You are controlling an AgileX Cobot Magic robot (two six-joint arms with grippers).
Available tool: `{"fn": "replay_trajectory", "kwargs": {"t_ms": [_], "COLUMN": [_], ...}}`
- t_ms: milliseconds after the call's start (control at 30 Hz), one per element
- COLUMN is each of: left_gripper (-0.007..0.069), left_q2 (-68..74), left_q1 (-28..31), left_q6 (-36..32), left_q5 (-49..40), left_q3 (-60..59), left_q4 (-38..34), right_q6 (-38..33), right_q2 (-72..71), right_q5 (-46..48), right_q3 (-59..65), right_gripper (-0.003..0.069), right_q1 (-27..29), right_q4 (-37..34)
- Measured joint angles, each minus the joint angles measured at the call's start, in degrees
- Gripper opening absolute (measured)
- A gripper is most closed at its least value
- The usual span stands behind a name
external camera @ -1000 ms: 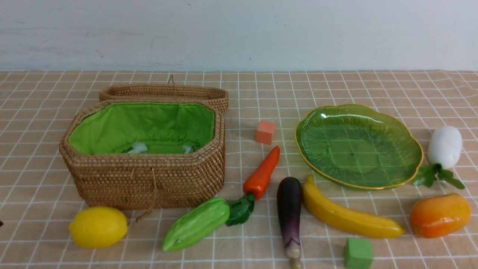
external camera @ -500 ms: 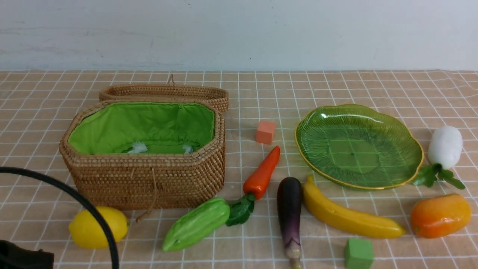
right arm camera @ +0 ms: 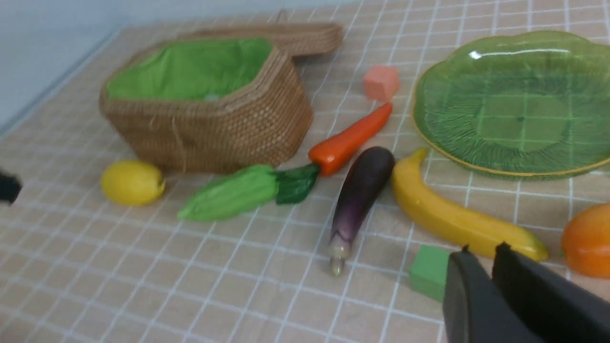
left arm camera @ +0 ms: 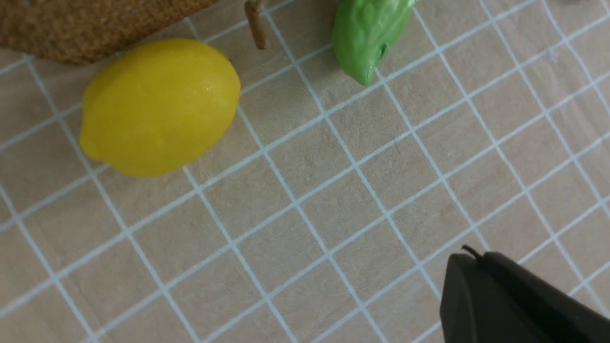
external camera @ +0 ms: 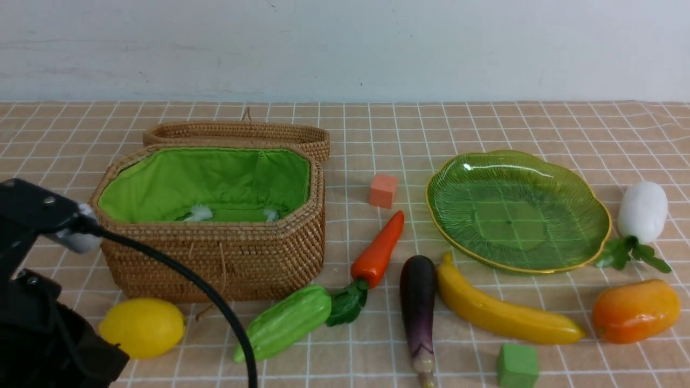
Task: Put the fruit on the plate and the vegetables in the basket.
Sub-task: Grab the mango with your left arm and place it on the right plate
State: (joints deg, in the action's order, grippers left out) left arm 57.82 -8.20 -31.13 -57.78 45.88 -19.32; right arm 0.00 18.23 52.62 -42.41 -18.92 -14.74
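The lemon has not moved, but the left arm has. A second ago it was absent from the front view, and now its black bulk and looping cable fill the near corner just beside the fruit. Nothing else on the desk has shifted, so the sorting is barely begun. The lemon looks to be the first target.

In the wrist view the lemon lies ahead of the left gripper, well apart from it, with the gourd tip to the lemon's right. That gripper is clenched on nothing and would need to open before a grasp. The right gripper has its fingers drawn almost together, also empty, with the green cube and the banana well below them.

The lemon is a glossy, faintly pebbled oval. The banana is long and smooth, and the mango is a slick orange-yellow egg. The carrot tapers, the gourd is ridged, the eggplant is dark and shiny, and the radish is white with crinkled leaves.

The plate is ribbed green glass with a gold scalloped rim and holds nothing. The basket is coarse wicker with green cloth lining, its lid lying behind. It holds no vegetables yet. An orange cube sits apart.
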Motion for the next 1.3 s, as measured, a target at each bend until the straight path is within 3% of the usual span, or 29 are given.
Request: {"fn": "replay_trajectory", "kwargs": {"t_ms": [167,267,367,533,700,800,933,1033,1300], "left_gripper": [-0.0013,0.0017,0.0134,0.0449,0.0643,0.0661,0.0632,0.059,0.0573], "left_q2": [7.1,9.6,11.7,17.2,22.2,24.0,26.6,28.7,30.3], "left_q1": [0.0,0.0,0.0,0.0,0.0,0.0,0.0,0.0,0.0], "left_q6": [-23.0,-29.7,-31.2,-32.2,-37.3,-42.3,-47.2,-48.4,-48.4], "left_q5": [3.5,6.7,10.2,18.0,25.1,26.1,26.4,27.3,24.6], "left_q3": [0.2,0.3,0.3,0.3,0.3,0.3,0.3,0.3,0.8], "left_q4": [0.3,2.1,6.0,10.1,10.7,11.0,11.2,11.9,14.1], "right_q6": [-7.8,-11.0,-13.1,-13.4,-13.5,-13.5,-13.5,-13.5,-13.5], "right_q2": [3.0,3.0,3.0,3.0,3.3,3.4,3.4,3.4,3.4], "right_q5": [4.6,5.0,5.0,2.1,0.8,0.7,0.6,0.6,0.6], "right_q3": [-6.7,-6.9,-6.6,-4.6,-4.1,-4.1,-4.1,-4.1,-4.1], "right_gripper": [0.0087,0.0088,0.009,0.0093,0.0098,0.0099,0.0103,0.0104,0.0104], "right_q1": [-0.7,-0.7,-0.9,-0.9,-0.9,-0.9,-0.9,-0.9,-1.1], "right_q4": [0.3,0.4,0.4,0.6,0.8,0.8,0.8,0.8,0.5]}}
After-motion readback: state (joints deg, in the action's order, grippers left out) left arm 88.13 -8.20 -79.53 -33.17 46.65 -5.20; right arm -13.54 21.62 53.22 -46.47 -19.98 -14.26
